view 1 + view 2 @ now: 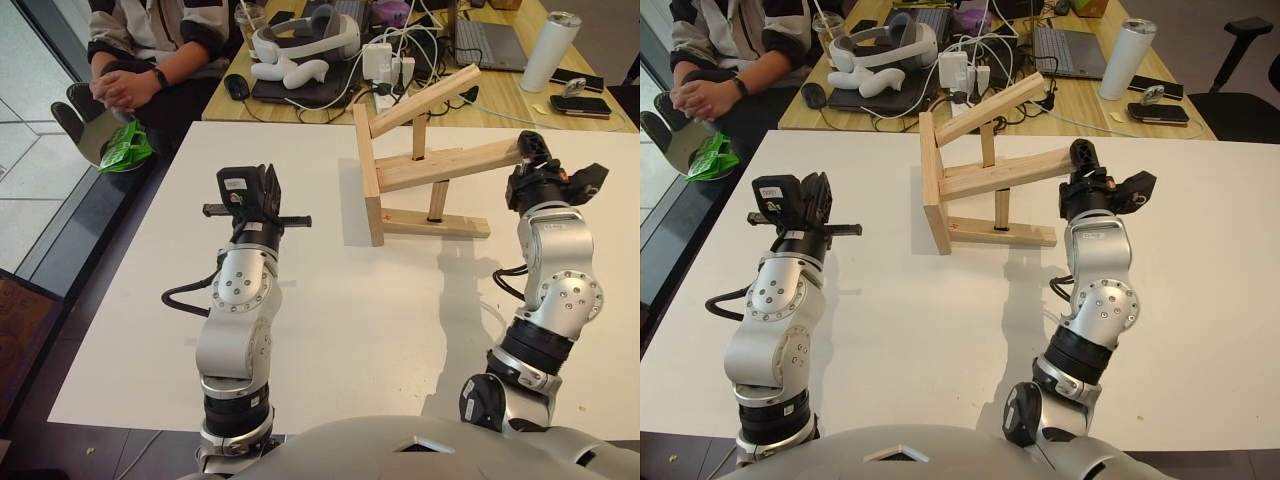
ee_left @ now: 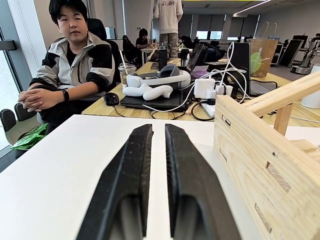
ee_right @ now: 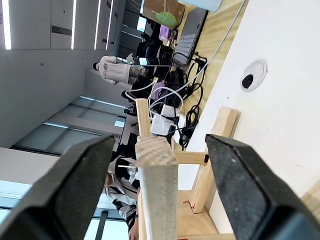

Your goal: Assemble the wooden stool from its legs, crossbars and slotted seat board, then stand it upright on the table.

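The part-built wooden stool (image 1: 372, 190) lies on its side at the back middle of the white table (image 1: 330, 340). Its thick upright board carries four slanted legs joined by short dowel crossbars (image 1: 437, 202). A middle leg (image 1: 455, 163) points to the right. My right gripper (image 3: 159, 142) is open, its fingers (image 3: 80, 185) on either side of that leg's end without touching it; in the head view the right gripper (image 1: 535, 165) sits at the leg's tip. My left gripper (image 2: 153, 129) is shut and holds nothing, just left of the stool's board (image 2: 260, 150).
Behind the table stands a desk with a white headset (image 1: 300, 45), a power strip with cables (image 1: 385, 60), a laptop (image 1: 485, 40) and a white tumbler (image 1: 552, 48). A person sits at the back left beside a green bag (image 1: 125, 145). The table's near half is bare.
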